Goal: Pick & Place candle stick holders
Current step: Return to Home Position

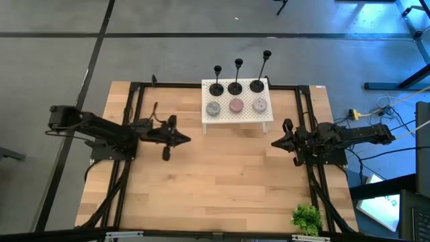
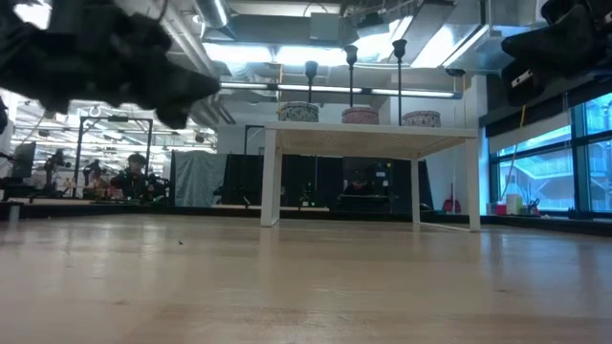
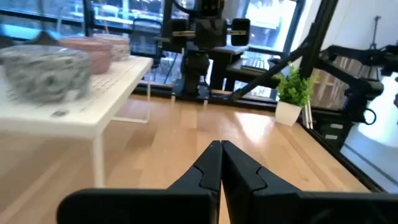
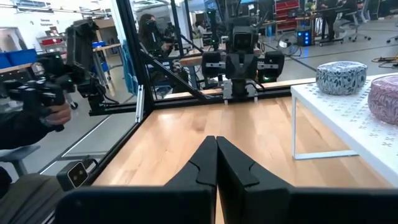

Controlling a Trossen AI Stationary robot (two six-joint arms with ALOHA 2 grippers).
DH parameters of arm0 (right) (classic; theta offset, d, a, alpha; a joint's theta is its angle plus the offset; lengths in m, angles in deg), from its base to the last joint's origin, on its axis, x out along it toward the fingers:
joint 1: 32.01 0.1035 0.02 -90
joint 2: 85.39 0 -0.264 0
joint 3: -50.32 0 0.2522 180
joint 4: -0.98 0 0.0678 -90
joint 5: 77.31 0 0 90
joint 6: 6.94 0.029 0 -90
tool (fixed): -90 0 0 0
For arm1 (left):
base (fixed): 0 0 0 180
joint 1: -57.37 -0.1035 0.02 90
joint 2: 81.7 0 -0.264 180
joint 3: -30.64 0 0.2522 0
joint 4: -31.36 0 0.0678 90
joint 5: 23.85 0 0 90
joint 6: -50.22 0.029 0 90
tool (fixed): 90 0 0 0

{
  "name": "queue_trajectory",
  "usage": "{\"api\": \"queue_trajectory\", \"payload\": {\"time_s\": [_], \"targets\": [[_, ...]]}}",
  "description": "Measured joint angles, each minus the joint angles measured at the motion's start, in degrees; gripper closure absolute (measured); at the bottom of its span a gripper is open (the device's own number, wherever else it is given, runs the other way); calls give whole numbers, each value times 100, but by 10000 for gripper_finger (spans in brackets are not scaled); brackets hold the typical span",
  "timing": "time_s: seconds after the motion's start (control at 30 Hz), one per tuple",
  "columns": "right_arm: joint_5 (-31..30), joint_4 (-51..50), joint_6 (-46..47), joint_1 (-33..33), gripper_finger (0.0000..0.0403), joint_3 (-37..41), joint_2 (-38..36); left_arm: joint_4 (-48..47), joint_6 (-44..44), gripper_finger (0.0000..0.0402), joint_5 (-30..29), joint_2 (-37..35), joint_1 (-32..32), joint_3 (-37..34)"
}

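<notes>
1. Left gripper (image 1: 187, 140): it hangs over the left half of the table (image 1: 222, 185) and points toward the centre. In the left wrist view its fingers (image 3: 208, 167) are pressed tip to tip, with no gap and nothing held.
2. Right gripper (image 1: 274, 142): it hangs over the right half and points inward, facing the left gripper and well apart from it. In the right wrist view its fingers (image 4: 204, 158) meet at the tips and hold nothing.
3. Candle stick holders: all three stand upright on the white perforated stand (image 1: 247, 116) at the far side of the table, in one row along the stand's back edge.
   - shortest holder (image 1: 216, 88): left end.
   - middle holder (image 1: 235, 87): centre.
   - tallest holder (image 1: 257, 85): right end.
   - The bases are close together. Cannot tell whether they touch.
4. Front row of the stand, one item just in front of each holder: grey disc (image 1: 213, 108), pink disc (image 1: 236, 105), pale speckled disc (image 1: 260, 105).
5. Low view: the three stems rise behind the discs, stepping up in height from left to right. The stand's legs rest on the table.
6. Both grippers are on the near side of the stand, apart from it and from every holder.
7. Small green plant (image 1: 307, 218): near right corner of the table.
</notes>
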Motion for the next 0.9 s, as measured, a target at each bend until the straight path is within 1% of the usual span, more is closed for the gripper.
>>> {"api": "queue_trajectory", "payload": {"time_s": [0.1, 0.2, 0.4, 0.57, 0.9], "targets": [[0, 1, -12, 0, 402, 0, 0, -19, -87, 400, -55, -563, -12, -401], [0, 1, -22, 0, 402, 0, 0, -101, -68, 400, -76, -1067, -7, -632], [2, -6, -37, -2, 402, 0, 0, -1319, 337, 400, -254, -1805, -8, -627], [4, -35, -15, -2, 402, 0, 2, -2139, 398, 400, -310, -2254, -9, -627], [6, -185, 2, -2, 402, 0, 2, -3311, 507, 400, -517, -3372, -10, -627]]}}
